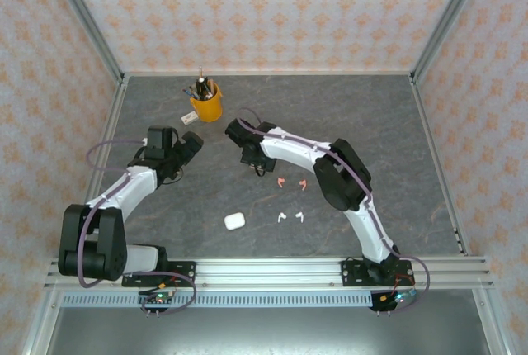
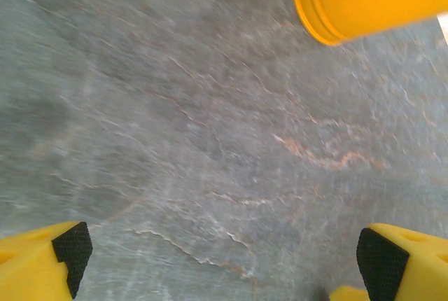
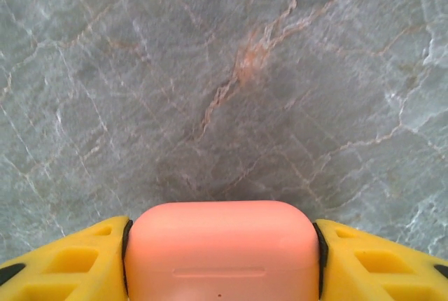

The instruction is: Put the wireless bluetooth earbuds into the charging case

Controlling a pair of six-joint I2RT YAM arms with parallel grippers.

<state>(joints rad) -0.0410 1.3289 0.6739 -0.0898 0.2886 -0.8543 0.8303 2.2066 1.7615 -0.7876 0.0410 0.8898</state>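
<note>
Found the right gripper (image 3: 222,267) clamped on a salmon-pink rounded plastic charging case (image 3: 222,241), one yellow finger against each side, over the grey veined stone tabletop (image 3: 224,70). Cannot tell whether lifted or resting. Found the left gripper (image 2: 224,259) spread wide, nothing between its black pads, near an orange-yellow plastic cup of pens (image 1: 206,104). Located the two salmon-pink stemmed earbuds (image 1: 281,183) loose on the tabletop just beside the right gripper. Located the two white stemmed earbuds (image 1: 281,218) nearer the arm bases, with a white rounded charging case (image 1: 234,221) lying unheld to their left.

Judged hazards:
- Lid apparently shut, going by the seam across the front. No insertion possible until opened, and a side grip across that seam could pinch it closed.
- Smooth, rounded shell. Likely to twist or slip in the clamp under any prying force.
- Tiny earbuds against broad pads. Prone to squirting out, being flicked away, or going in at the wrong angle.
- Setting the case down so close to the pink pair could scatter them.
- Mixing colours between cases is possible.
- A careless left-arm swing could tip the cup, and both arms converging mid-table could collide.
</note>
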